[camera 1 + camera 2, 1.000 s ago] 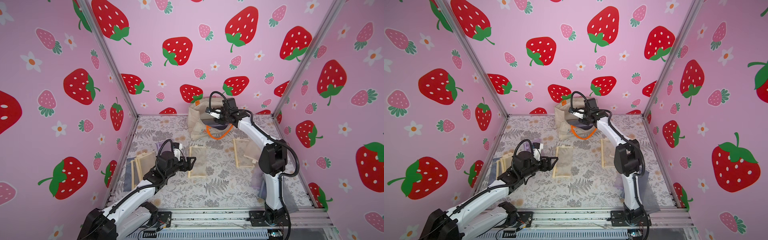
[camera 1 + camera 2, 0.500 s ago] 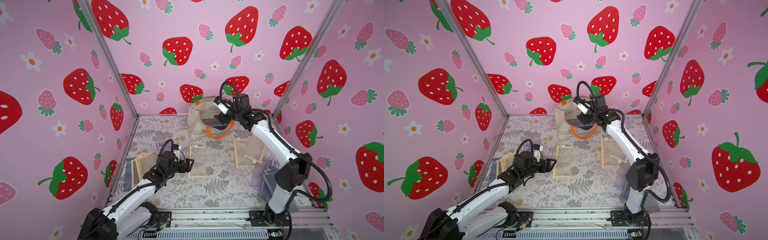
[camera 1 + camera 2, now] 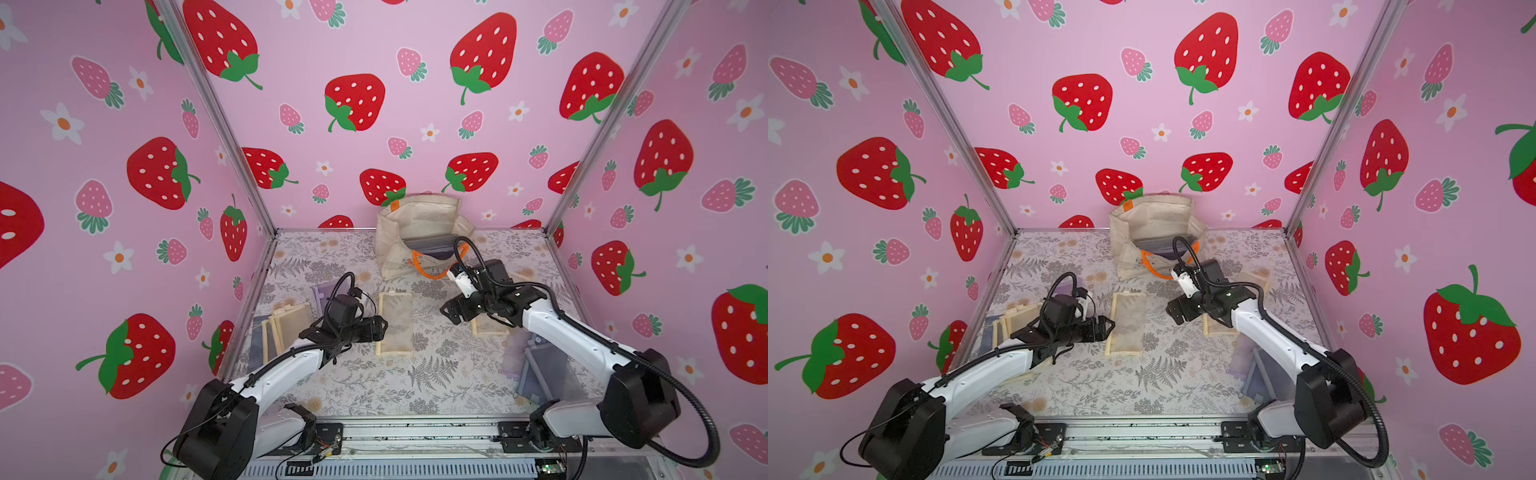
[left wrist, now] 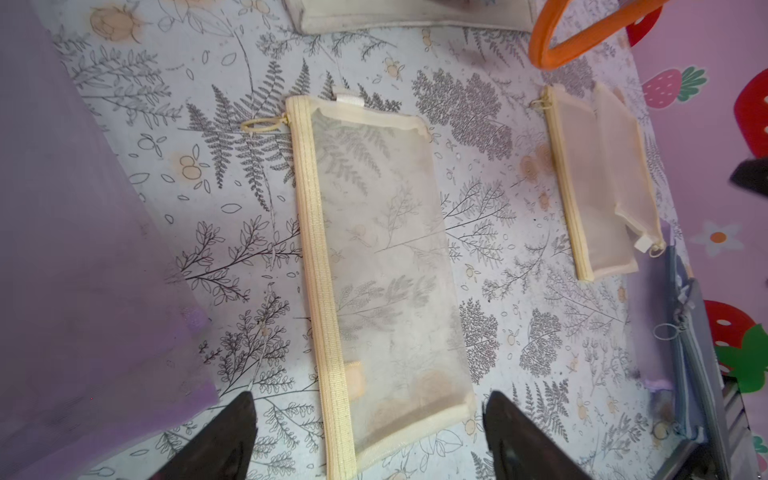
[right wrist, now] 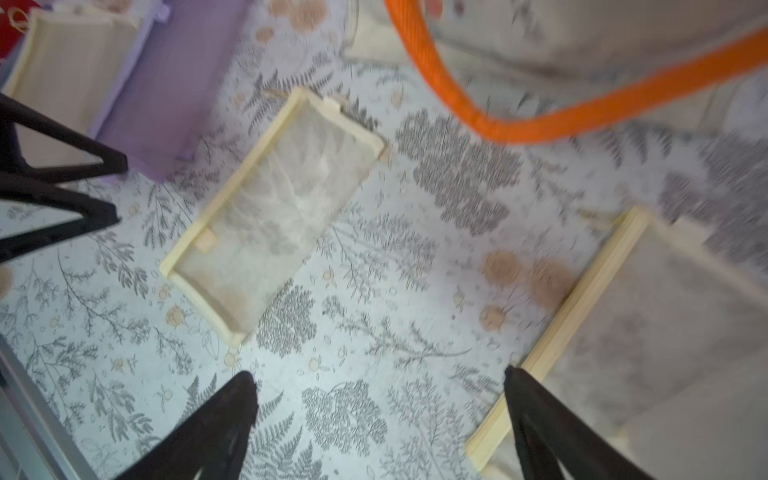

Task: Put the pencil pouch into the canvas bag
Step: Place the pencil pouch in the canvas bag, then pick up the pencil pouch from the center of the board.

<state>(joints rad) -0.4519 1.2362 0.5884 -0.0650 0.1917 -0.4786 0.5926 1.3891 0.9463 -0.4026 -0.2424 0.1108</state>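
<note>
Several flat pouches are spread on the fern-printed table cover (image 3: pixel 415 374). At the left edge a stack of cream mesh pouches (image 3: pixel 291 322) is seen beside a purple mesh pouch (image 3: pixel 319 291). The left gripper (image 3: pixel 382 326) is held wide open and empty; in the left wrist view its jaws straddle the near end of the cream mesh pencil pouch (image 4: pixel 374 270), with a white tab (image 4: pixel 348 97) at its far end. Against the back wall (image 3: pixel 415 50) the cream boxy canvas bag (image 3: pixel 419 216) with orange rope handles (image 3: pixel 428 276) is stood open, a grey pouch (image 3: pixel 428 244) inside. The right gripper (image 3: pixel 448 312) is likewise spread wide, empty, apart from the pencil pouch, one fingertip over an edge of a pair of cream pouches (image 3: pixel 490 328). Grey and lilac pouches (image 3: pixel 540 365) are piled at the right.
</note>
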